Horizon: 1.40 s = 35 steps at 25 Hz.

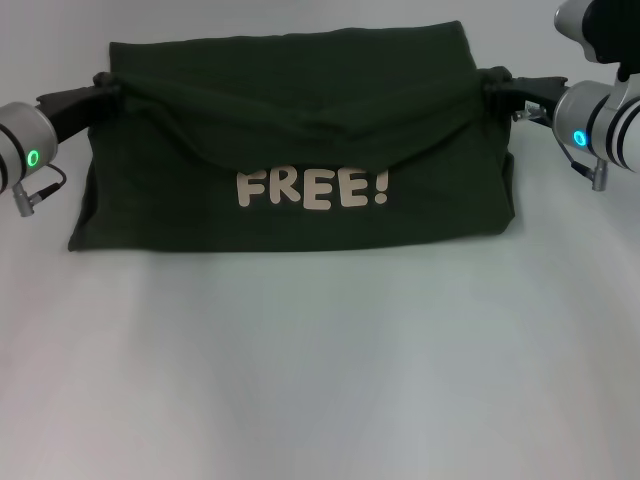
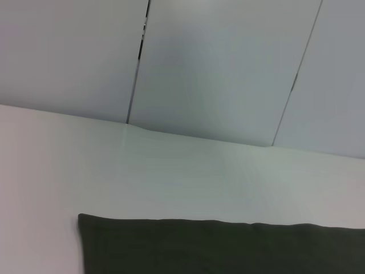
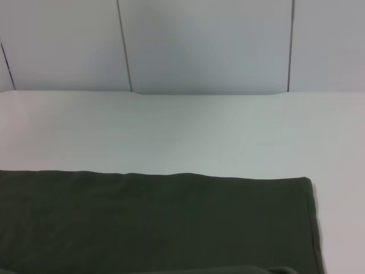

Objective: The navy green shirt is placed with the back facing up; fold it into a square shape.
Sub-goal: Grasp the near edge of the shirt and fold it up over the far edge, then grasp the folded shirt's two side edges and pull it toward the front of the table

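Note:
The navy green shirt (image 1: 290,130) lies across the far half of the white table (image 1: 320,380). White letters reading "FREE!" (image 1: 312,188) show on its near part. My left gripper (image 1: 105,86) is shut on a bunched bit of cloth at the shirt's left side. My right gripper (image 1: 494,82) pinches the right side the same way. Between them a held layer sags in a curve just above the letters. Each wrist view shows only a flat dark stretch of the shirt (image 2: 228,248) (image 3: 154,222), with no fingers in sight.
Bare white tabletop lies in front of the shirt and beyond its far edge (image 3: 182,131). Grey wall panels (image 2: 217,63) stand behind the table.

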Tool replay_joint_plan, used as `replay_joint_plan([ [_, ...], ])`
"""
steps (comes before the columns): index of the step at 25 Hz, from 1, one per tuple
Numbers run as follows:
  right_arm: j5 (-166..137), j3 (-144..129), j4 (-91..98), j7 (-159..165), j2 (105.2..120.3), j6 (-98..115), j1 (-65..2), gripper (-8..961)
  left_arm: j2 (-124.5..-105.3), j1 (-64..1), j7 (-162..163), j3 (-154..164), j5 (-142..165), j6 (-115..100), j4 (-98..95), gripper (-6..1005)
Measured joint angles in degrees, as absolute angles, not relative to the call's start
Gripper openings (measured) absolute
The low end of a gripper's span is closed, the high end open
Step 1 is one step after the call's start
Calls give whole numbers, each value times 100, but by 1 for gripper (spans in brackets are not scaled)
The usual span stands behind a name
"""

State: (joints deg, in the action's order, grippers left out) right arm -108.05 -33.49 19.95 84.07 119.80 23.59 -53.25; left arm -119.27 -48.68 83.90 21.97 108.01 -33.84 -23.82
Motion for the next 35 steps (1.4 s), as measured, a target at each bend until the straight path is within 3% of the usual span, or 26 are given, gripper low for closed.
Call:
replay_joint_plan([
  [9,-10761,-3349,1946,8382,11975,2135,-5323,75,-11955,-4911,8140,2227,10765,-3185,-2289,80],
  [14,-10739,-3349,1920,8367,11961,1962,-5347,279,-12011,-4931,8140,2219,10758,-2759,-2263,97],
  [22,-10739,-3344,1941,8396,11905,1871,-5350,613,-11993,-4868,8119,2211,10515,-2567,-2341,351],
  [27,-10730,-3335,1971,8907,11670,2439,-5169,781,-11688,-4606,8690,2369,10525,-3189,-2356,565],
  [32,-10748,-3344,2058,9705,11254,4076,-4766,879,-11102,-4116,9850,2963,10582,-5297,-2457,685],
  [35,-10768,-3404,2283,10002,11110,5075,-4460,919,-11038,-3885,10293,3100,10996,-6221,-2897,710],
])
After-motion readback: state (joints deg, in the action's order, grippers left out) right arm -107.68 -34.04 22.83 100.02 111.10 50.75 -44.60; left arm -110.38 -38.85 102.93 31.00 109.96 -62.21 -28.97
